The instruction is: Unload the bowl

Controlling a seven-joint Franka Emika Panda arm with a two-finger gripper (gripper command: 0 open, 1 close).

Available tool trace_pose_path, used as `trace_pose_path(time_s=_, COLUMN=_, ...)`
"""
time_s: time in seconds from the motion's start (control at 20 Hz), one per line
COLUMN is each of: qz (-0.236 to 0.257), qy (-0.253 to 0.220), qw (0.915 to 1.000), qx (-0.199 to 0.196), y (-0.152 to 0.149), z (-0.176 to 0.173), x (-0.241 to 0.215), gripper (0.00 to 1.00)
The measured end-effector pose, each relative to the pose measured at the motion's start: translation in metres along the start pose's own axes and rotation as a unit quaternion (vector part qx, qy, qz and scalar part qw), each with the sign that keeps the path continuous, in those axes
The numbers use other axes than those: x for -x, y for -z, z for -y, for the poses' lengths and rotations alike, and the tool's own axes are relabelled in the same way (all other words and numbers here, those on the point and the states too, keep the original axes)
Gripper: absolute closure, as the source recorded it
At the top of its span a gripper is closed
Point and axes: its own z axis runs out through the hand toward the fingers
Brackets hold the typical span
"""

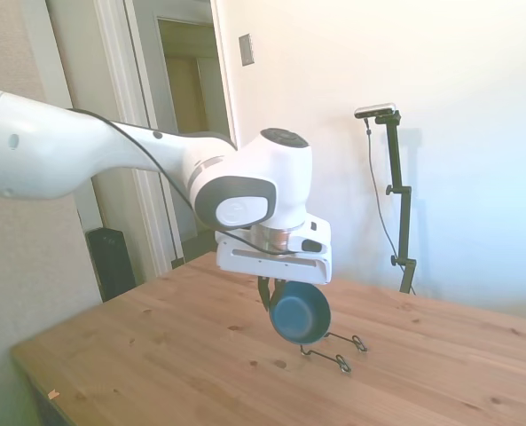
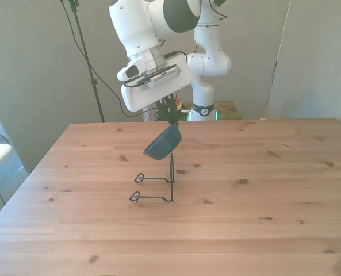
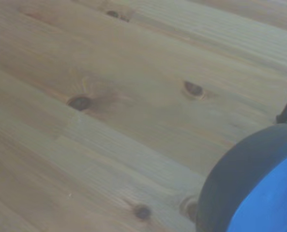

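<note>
The bowl (image 2: 163, 144) hung in the air, clear of the table (image 2: 262, 190), tipped steeply on its side with its dark-blue underside turned toward the front view's right and downward. In the side view the bowl (image 1: 299, 317) showed its round open inside to the camera. The gripper (image 2: 171, 117) was clenched on the bowl's upper rim, its dark fingers (image 2: 169, 111) pinching the edge from above; the gripper (image 1: 271, 295) sat directly over the bowl there too. The wrist view caught part of the bowl (image 3: 240, 179), dark outside with a brighter blue inside (image 3: 271, 203), above bare wood grain with knots.

Just under and beside the bowl stood the wire rack (image 2: 156, 187) on the table, roughly midway between the table's side edges and nearer its far edge than its near one. Its upright (image 2: 172, 169) rose just below the bowl's lower rim; whether the two touched could not be told. In the side view the wire rack (image 1: 335, 349) stood on the wood, with the bowl's bottom edge just above it.
</note>
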Motion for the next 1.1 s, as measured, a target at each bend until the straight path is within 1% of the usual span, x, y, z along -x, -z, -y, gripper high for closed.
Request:
trace_pose_path(time_s=0.25, qz=0.006, qy=0.017, qw=0.9988, qx=0.045, y=-0.036, z=0.017, x=0.047, gripper=1.00)
trace_pose_path(time_s=0.45, qz=0.016, qy=0.014, qw=0.9970, qx=0.075, y=-0.062, z=0.017, x=0.073, gripper=1.00)
trace_pose_path(time_s=0.6, qz=0.011, qy=-0.003, qw=0.9951, qx=0.098, y=-0.076, z=0.018, x=0.078, gripper=1.00)
trace_pose_path(time_s=0.8, qz=0.009, qy=-0.035, qw=0.9903, qx=0.134, y=-0.097, z=0.026, x=0.075, gripper=1.00)
trace_pose_path(time_s=0.95, qz=0.016, qy=-0.050, qw=0.9873, qx=0.150, y=-0.112, z=0.031, x=0.070, gripper=1.00)
trace_pose_path(time_s=1.0, qz=0.018, qy=-0.053, qw=0.9864, qx=0.155, y=-0.115, z=0.032, x=0.069, gripper=0.00)
trace_pose_path(time_s=1.1, qz=0.016, qy=-0.059, qw=0.9852, qx=0.160, y=-0.118, z=0.035, x=0.065, gripper=0.00)
